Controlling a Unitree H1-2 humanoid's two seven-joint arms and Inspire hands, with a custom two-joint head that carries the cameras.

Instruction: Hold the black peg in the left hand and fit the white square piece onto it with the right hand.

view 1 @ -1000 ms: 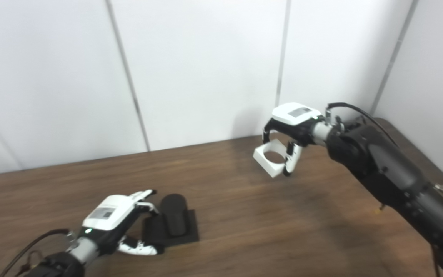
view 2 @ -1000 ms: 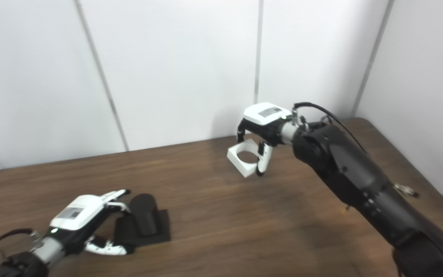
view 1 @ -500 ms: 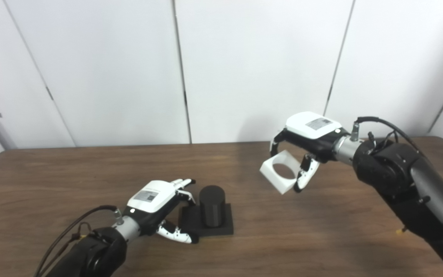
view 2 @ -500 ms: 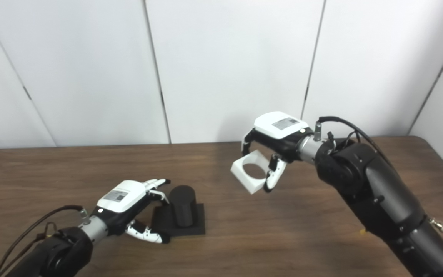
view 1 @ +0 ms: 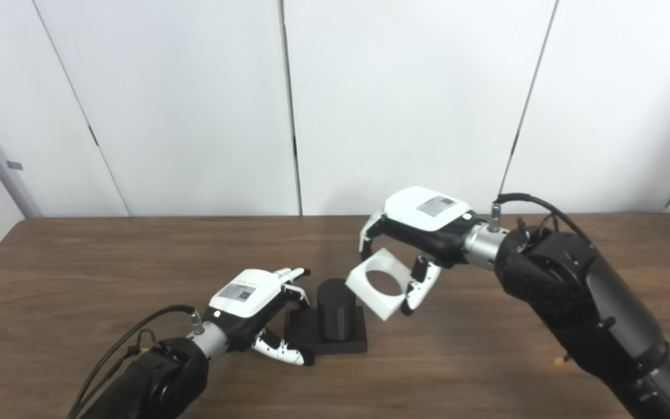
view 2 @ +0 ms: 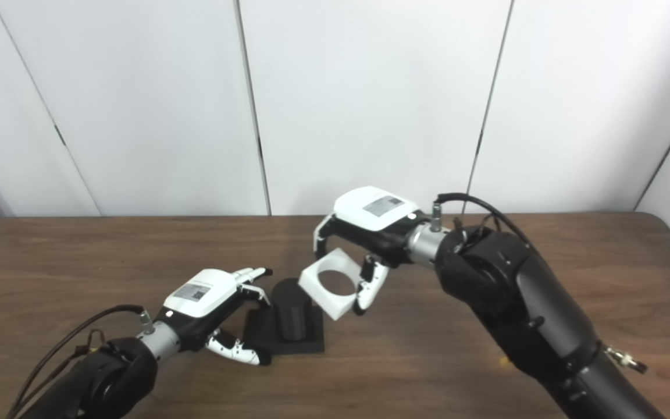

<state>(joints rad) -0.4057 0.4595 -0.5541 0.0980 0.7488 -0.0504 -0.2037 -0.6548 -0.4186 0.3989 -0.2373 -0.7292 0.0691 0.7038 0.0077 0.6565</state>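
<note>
White square piece (view 1: 377,284) tilts in right hand (view 1: 422,224); left hand (view 1: 250,302) spread beside peg (view 1: 335,308).

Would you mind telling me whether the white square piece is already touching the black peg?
Cannot tell. In both eye views the white square piece, held in the right hand, has its left corner meeting the black peg with no visible gap, but that may be overlap.

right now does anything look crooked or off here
The white square piece in the right hand is tilted, its hole not level over the black peg. The left hand sits at the peg's base, fingers spread. Nothing looks damaged.
</note>
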